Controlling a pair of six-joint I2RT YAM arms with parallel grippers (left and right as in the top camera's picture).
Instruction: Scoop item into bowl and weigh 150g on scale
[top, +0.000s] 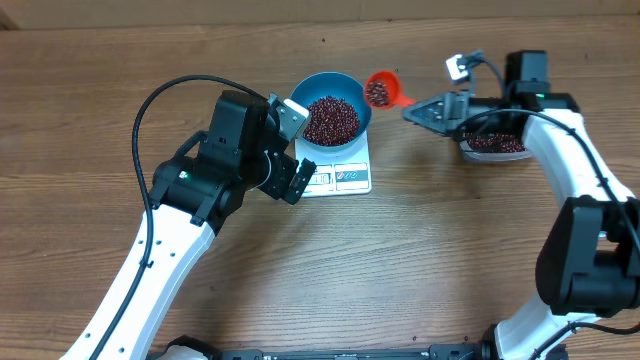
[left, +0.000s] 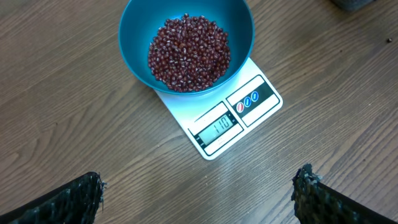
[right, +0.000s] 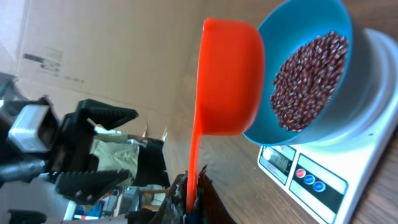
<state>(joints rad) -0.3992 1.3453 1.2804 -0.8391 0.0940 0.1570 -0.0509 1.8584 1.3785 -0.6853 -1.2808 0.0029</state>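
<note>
Where the beans (top: 331, 119) lie: heaped in the blue bowl (left: 134, 37), with a few more in the red scoop (top: 379, 91).
Bowl: sits on the white scale (left: 249, 99), covering its far half.
Display (left: 219, 129): shows what looks like 110.
Scoop: mouth up, just beside the bowl's rim; whether it touches, I cannot tell.
Right gripper (top: 415, 108): clenched on the scoop's handle.
Left gripper (top: 293, 148): fingers spread wide, grasping nothing, above the scale's left edge.
Clear container (top: 495, 145): under the right arm, beans inside.
</note>
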